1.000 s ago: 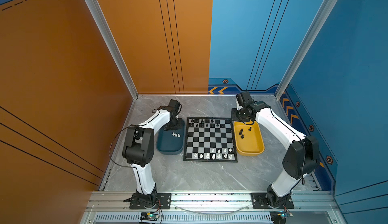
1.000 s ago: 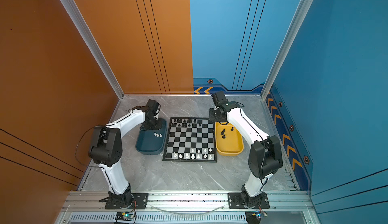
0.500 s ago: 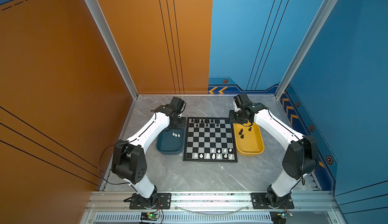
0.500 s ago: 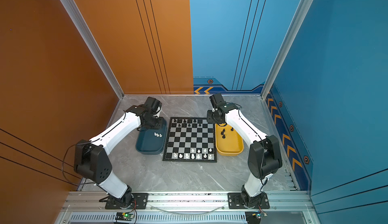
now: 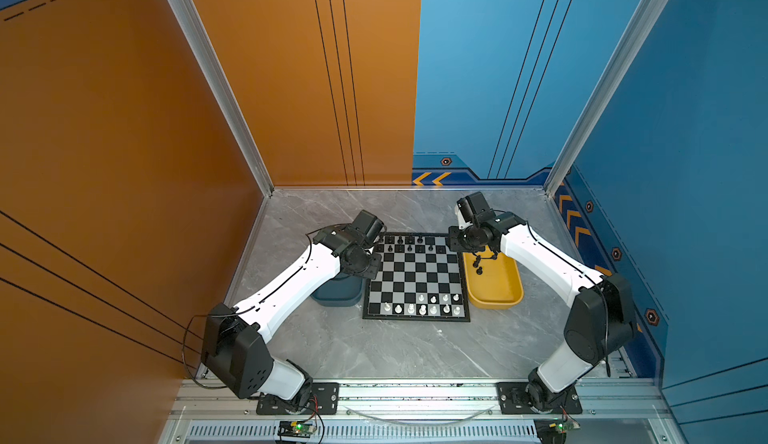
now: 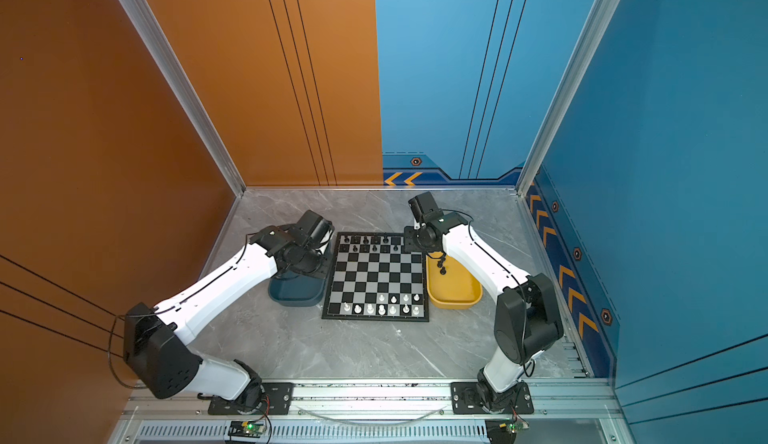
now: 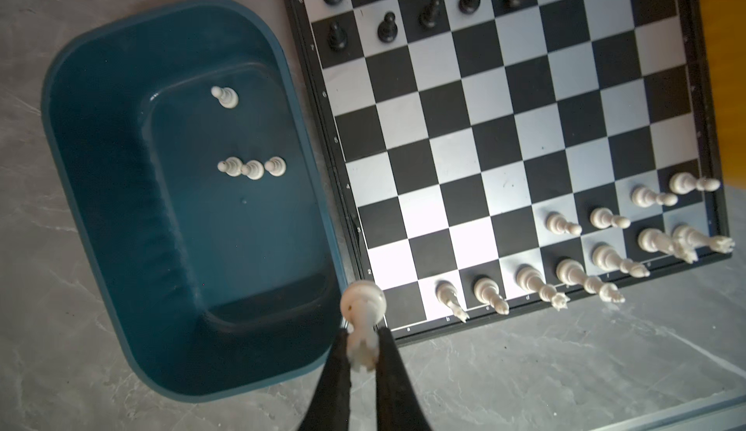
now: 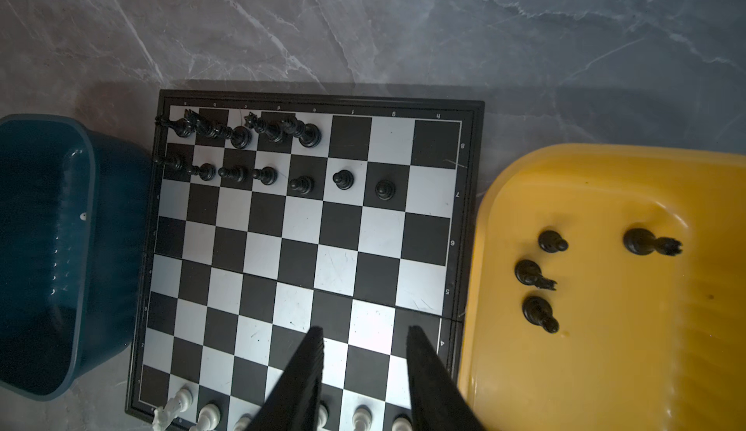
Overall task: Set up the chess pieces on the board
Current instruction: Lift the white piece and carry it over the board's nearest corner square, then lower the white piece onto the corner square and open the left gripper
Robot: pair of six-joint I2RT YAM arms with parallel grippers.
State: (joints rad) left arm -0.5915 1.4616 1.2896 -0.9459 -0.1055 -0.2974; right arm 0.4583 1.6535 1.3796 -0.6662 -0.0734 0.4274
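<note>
1. The step in hand was judged to be the carrying of a white rook (image 7: 362, 322) from the dark blue tray (image 7: 121, 215) to the board (image 5: 415, 271), which lay at the lower centre of both top views.
2. The left gripper (image 7: 362, 352) was seen clenched on the rook's crenellated top, with the base pointing away from the fingers. The piece was held clear, above the tray's rim and just beside the board's edge.
3. The right gripper (image 8: 364, 330) was seen parted and empty above the board, with nothing touched.
4. 4 white pieces (image 7: 250, 168) were left in the blue tray. 4 black pieces (image 8: 533, 273) were left in the yellow tray (image 5: 496, 292), right of the board.
5. Next, it was judged, the rook had to be lowered upright onto the vacant corner square (image 5: 374, 308) at the board's lower left. The neighbouring white piece had to be left undisturbed, and the rook released only once seated.
</note>
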